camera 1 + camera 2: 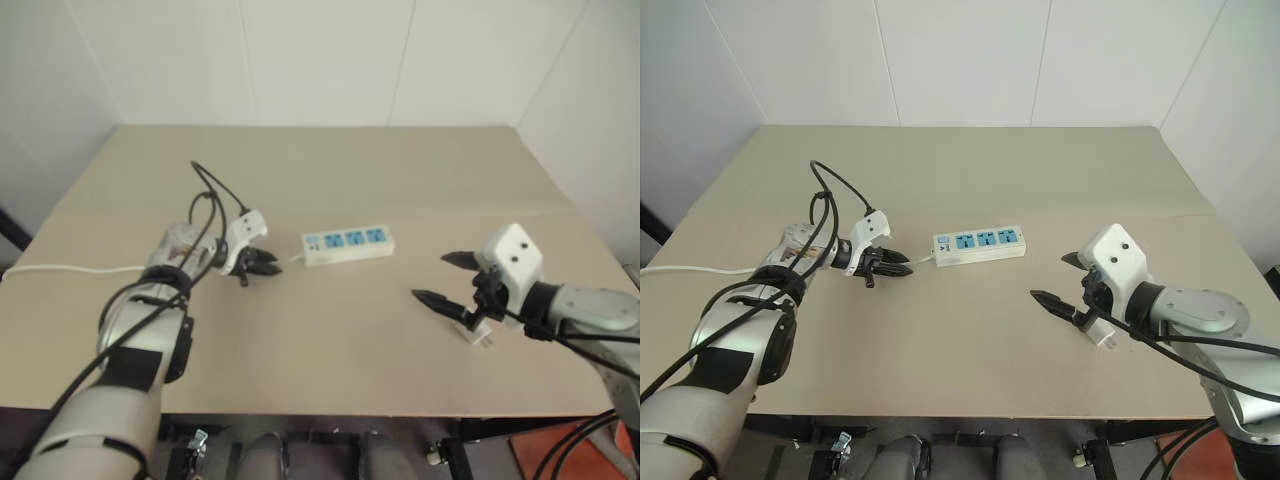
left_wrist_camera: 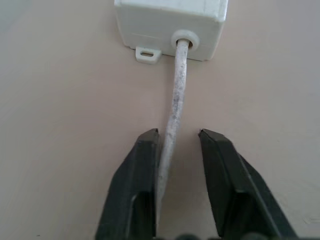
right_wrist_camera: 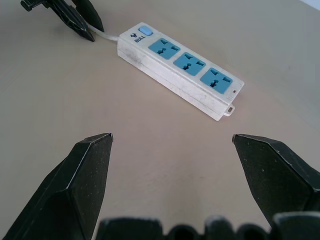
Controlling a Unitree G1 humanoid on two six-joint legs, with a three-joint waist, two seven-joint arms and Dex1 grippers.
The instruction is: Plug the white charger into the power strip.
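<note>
strip (image 1: 348, 243) mid-table, open tabletop (image 1: 330, 165) behind it. left gripper (image 2: 175, 142), jaws narrowed around the cord (image 2: 179, 80) (one finger touching). right gripper (image 1: 445, 279), jaws spread, above charger (image 1: 477, 331) near the front edge.

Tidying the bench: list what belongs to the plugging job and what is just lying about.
Job:
- small white boxy charger
- long white power strip with three blue sockets
- thin white cord of the strip

Lying about:
- nothing apart from the beige table

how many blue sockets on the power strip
3, in one row along the top of the power strip: one next to the switch end, one in the middle, one nearest the far end.
</note>
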